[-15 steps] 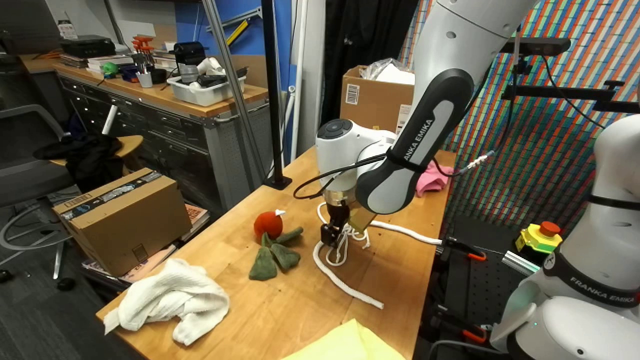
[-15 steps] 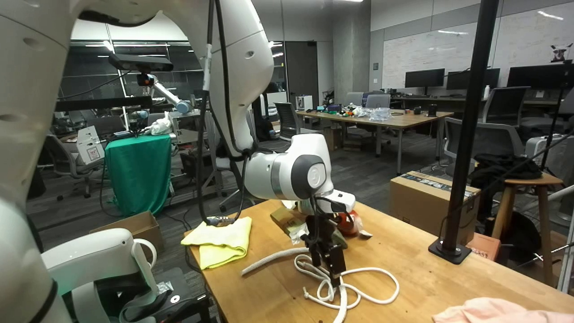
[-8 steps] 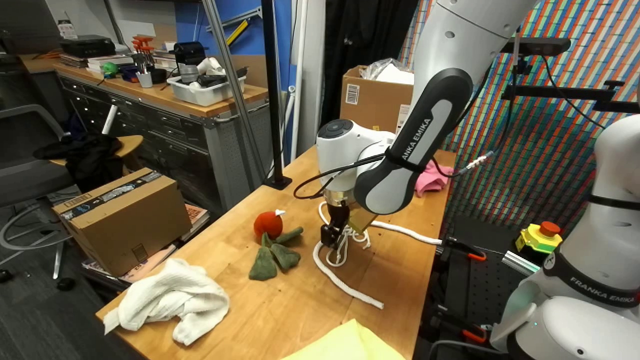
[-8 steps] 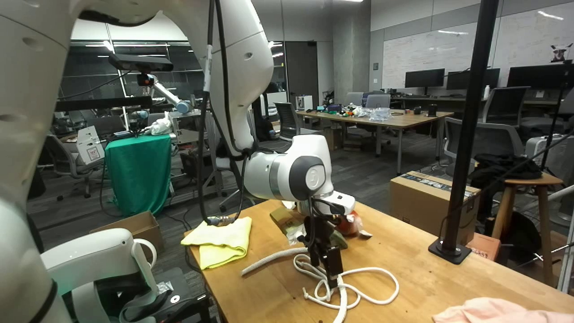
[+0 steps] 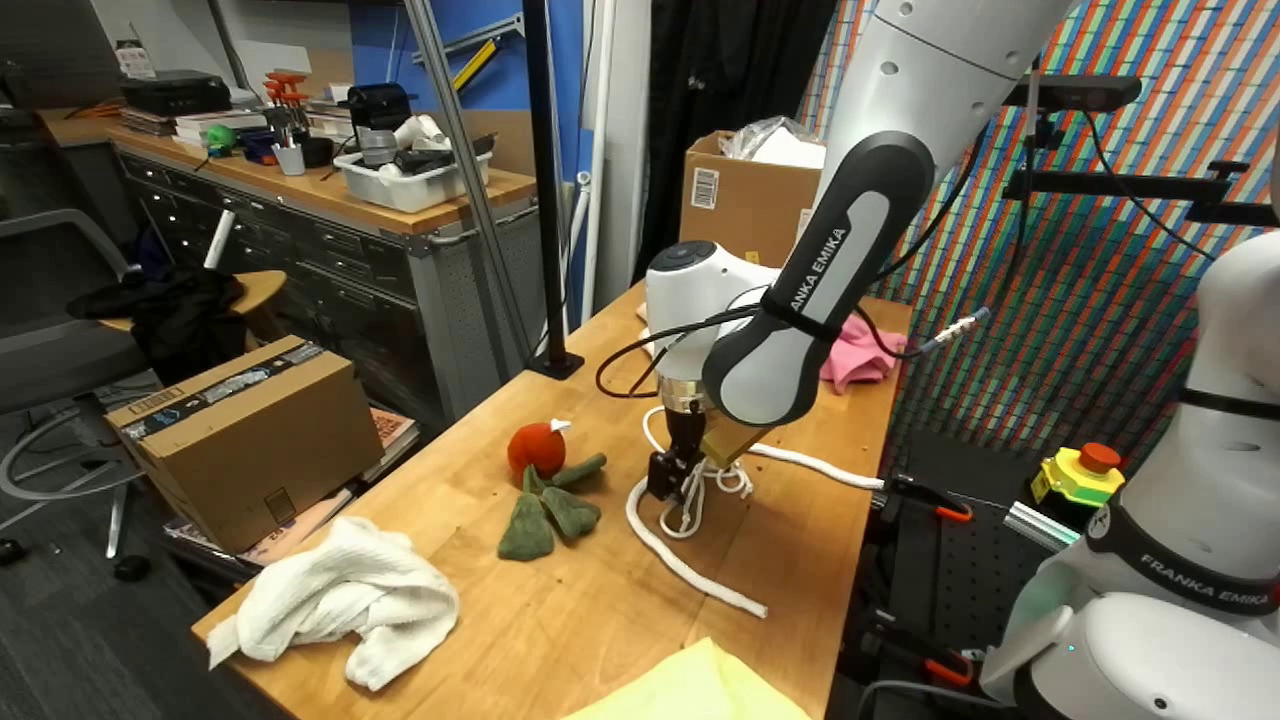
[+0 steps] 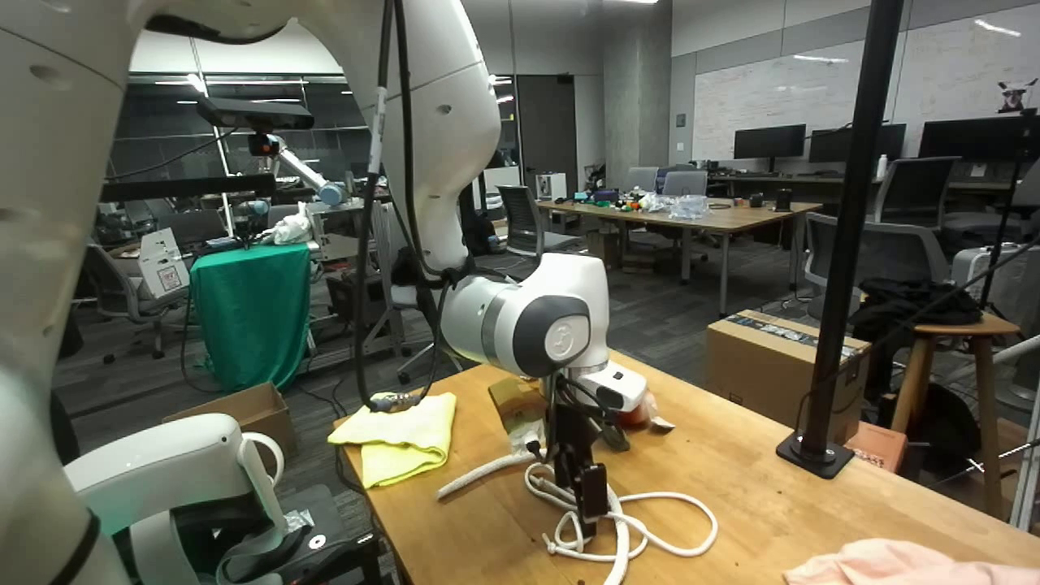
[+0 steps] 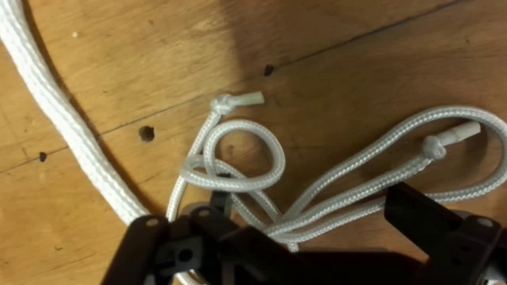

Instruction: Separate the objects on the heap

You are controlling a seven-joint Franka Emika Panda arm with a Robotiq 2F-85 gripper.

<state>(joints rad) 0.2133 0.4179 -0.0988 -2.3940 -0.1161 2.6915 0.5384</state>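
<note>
Tangled white cord (image 5: 685, 570) lies mid-table, a thick length with thin loops. In the wrist view, my gripper (image 7: 313, 194) stands open around thin cord strands (image 7: 348, 202), and one small loop (image 7: 245, 186) crosses a fingertip. Low at the tabletop, the gripper shows in both exterior views. A red-and-green soft toy (image 5: 537, 450) sits beside it, apart. The white fluffy towel (image 5: 350, 600) is at a table corner and yellow-green cloth (image 6: 398, 435) at another edge. Pink cloth (image 5: 865, 350) lies toward the far end. A pale cloth (image 6: 902, 565) is partly cut off. No heap shows as a mound.
A black post (image 5: 545, 220) rises from the table edge. Beyond the table's far end is a cardboard box (image 5: 745, 200); another box (image 6: 784, 366) stands beside the table. A red emergency stop (image 5: 1098, 459) sits near the robot's base.
My gripper has shifted slightly, rightward in an exterior view where the toy is left of it. The thin loops have moved a little with it. The other objects are unchanged.
</note>
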